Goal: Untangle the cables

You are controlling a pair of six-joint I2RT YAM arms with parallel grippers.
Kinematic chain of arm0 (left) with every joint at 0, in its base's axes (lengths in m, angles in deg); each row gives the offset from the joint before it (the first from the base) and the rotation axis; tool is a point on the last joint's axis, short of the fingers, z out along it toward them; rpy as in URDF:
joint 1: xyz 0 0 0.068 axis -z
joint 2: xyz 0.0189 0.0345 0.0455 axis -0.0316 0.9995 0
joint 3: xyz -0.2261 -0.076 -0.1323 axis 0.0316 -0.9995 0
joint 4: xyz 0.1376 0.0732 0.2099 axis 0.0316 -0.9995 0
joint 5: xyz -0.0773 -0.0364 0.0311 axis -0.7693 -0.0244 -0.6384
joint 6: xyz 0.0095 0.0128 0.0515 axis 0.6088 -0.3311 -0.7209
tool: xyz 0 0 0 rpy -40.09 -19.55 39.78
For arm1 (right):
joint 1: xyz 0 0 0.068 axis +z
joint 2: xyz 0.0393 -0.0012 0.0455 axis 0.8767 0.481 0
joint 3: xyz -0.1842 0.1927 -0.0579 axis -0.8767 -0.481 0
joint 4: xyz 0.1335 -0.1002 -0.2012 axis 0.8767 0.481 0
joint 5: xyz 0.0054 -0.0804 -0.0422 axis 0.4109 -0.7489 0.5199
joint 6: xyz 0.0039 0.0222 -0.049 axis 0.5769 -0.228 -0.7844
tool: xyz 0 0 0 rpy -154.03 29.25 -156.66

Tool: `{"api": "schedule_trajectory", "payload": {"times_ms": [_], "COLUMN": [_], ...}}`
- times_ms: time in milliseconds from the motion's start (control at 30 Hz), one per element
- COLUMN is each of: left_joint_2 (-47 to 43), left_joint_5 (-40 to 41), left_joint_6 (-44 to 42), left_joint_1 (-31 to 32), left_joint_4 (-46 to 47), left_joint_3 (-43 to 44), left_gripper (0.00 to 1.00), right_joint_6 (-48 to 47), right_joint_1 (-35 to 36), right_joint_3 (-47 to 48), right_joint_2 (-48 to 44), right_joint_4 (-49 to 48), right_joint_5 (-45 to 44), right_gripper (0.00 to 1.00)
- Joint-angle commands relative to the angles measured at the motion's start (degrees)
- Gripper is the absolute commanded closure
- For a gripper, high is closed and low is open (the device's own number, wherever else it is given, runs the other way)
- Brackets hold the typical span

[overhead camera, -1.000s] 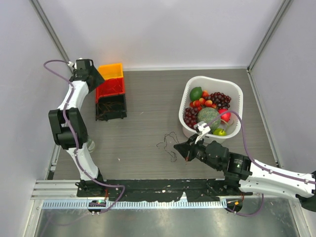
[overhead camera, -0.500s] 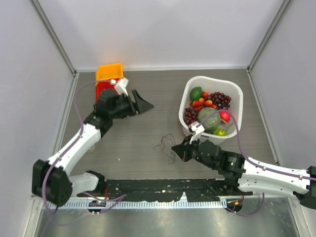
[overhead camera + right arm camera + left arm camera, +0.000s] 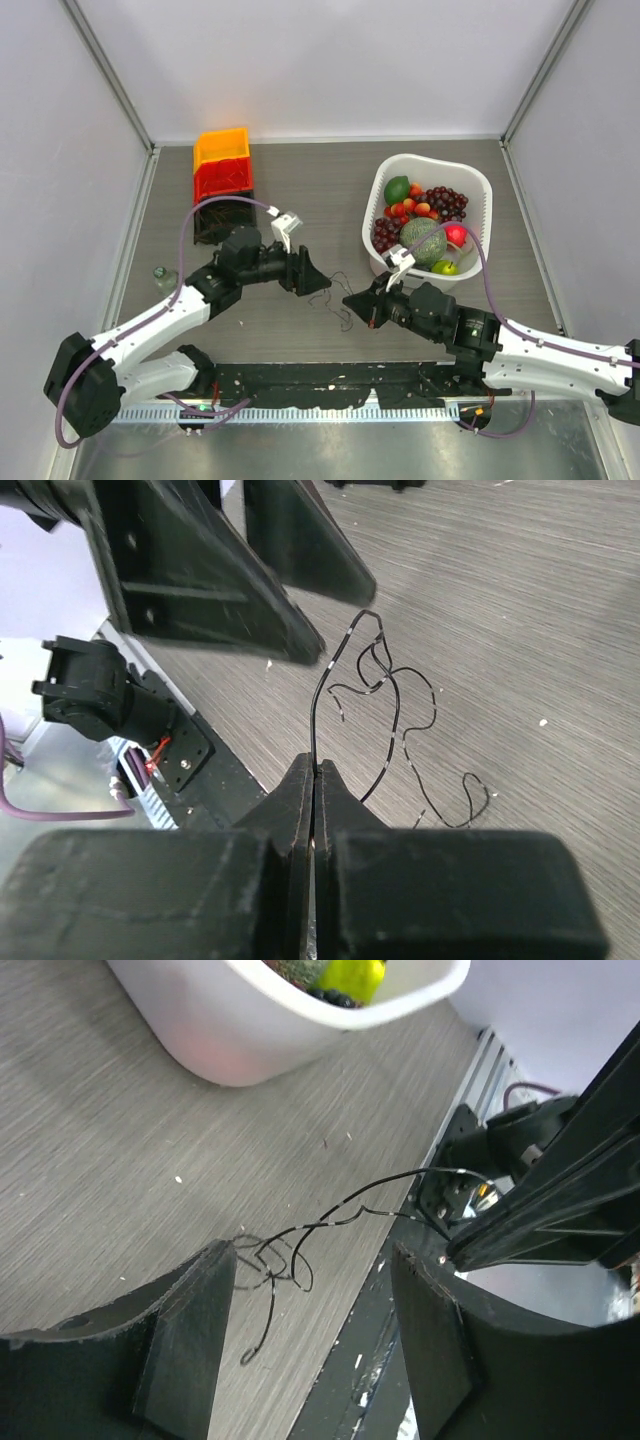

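Note:
The cables are a small loose tangle of very thin dark wires hanging in the air over the table's middle, in front of the white basket. My right gripper is shut on one strand, which rises from its tips in the right wrist view and leads to the tangle. My left gripper is open just left of the tangle, facing the right gripper. In the left wrist view the wires lie between and beyond its fingers, with the gripper empty.
The white basket holds fruit and stands at the back right; its wall shows in the left wrist view. Stacked orange, red and black crates stand at the back left. A small clear object lies near the left edge.
My left arm has swung from the crates at the back left down to the table's middle, ending beside the cables. My right gripper has edged slightly left, still shut on the strand.

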Motion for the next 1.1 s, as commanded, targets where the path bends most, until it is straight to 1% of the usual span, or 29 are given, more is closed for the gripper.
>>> {"api": "schedule_trajectory", "payload": {"times_ms": [0, 67, 100, 233, 400, 433, 467, 533, 600, 633, 667, 700, 733, 767, 800, 833, 900, 967, 1000, 1067], "left_joint_2": [2.1, 3.07, 3.51, 5.44, 6.06, 5.89, 5.89, 5.45, 4.75, 4.4, 3.78, 3.34, 2.9, 2.38, 2.11, 1.85, 1.32, 1.93, 2.98, 6.04], "left_joint_5": [2.68, 4.96, 6.02, 6.38, 5.86, 5.68, 5.51, 5.42, 6.81, 8.56, 11.02, 13.74, 16.46, 19.71, 22.87, 26.91, 35.08, 40.46, 41.18, 39.18], "left_joint_6": [-8.96, -10.19, -10.46, -11.6, -12.48, -12.74, -12.83, -13.01, -13.45, -13.71, -13.8, -13.98, -14.15, -14.15, -14.15, -13.2, -10.3, -6.0, -3.63, -0.11], "left_joint_1": [3.41, 4.73, 5.0, 5.97, 6.41, 6.41, 6.41, 6.41, 6.41, 6.41, 6.41, 6.49, 6.41, 6.32, 6.41, 6.32, 5.62, 3.34, 1.16, -4.02], "left_joint_4": [2.97, 3.23, 3.15, 2.36, 2.53, 2.53, 2.7, 3.06, 2.53, 2.1, 1.31, 0.95, 0.43, -0.36, -1.15, -2.47, -5.63, -10.01, -12.13, -16.17], "left_joint_3": [0.27, 0.36, 0.45, 1.85, 2.56, 2.73, 2.82, 3.0, 3.43, 3.44, 3.52, 3.35, 3.26, 3.26, 3.35, 3.78, 5.27, 7.81, 9.4, 13.7], "left_gripper": [0.34, 0.34, 0.37, 0.43, 0.47, 0.49, 0.53, 0.65, 0.82, 0.93, 1.0, 1.0, 1.0, 1.0, 1.0, 1.0, 1.0, 1.0, 1.0, 1.0], "right_joint_6": [1.48, 1.92, 2.1, 2.89, 3.24, 3.07, 3.24, 3.07, 3.07, 2.98, 3.06, 3.41, 3.76, 4.12, 4.29, 4.64, 5.17, 5.35, 5.44, 5.35], "right_joint_1": [0.06, 0.06, 0.06, 0.06, 0.06, 0.06, 0.06, 0.06, 0.06, 0.06, 0.06, 0.06, 0.15, 0.15, 0.06, 0.06, 0.06, 0.06, 0.06, 0.06], "right_joint_3": [1.15, 0.71, 0.53, -0.35, -0.52, -0.52, -0.52, -0.61, -0.79, -0.79, -0.79, -0.7, -0.79, -0.79, -0.79, -0.79, -0.52, -0.17, -0.17, -0.43], "right_joint_2": [-1.82, -2.52, -2.96, -3.93, -4.02, -3.93, -3.93, -4.02, -4.11, -4.02, -3.93, -3.93, -4.1, -4.19, -4.37, -4.54, -5.16, -5.95, -6.3, -7.27], "right_joint_4": [-4.96, -4.96, -4.96, -4.96, -4.96, -4.96, -4.96, -4.96, -4.87, -4.53, -4.26, -3.48, -3.29, -1.64, -1.19, -0.31, 1.89, 3.82, 4.61, 5.58], "right_joint_5": [1.8, 1.89, 1.89, 2.33, 2.59, 2.59, 2.59, 2.51, 2.24, 1.72, 1.28, 0.06, -0.57, -1.88, -2.67, -4.07, -6.88, -8.82, -9.88, -10.67], "right_gripper": [0.99, 0.99, 0.99, 0.99, 0.99, 0.99, 0.99, 0.99, 0.99, 0.99, 0.99, 0.99, 0.96, 0.83, 0.72, 0.56, 0.41, 0.34, 0.34, 0.34]}}
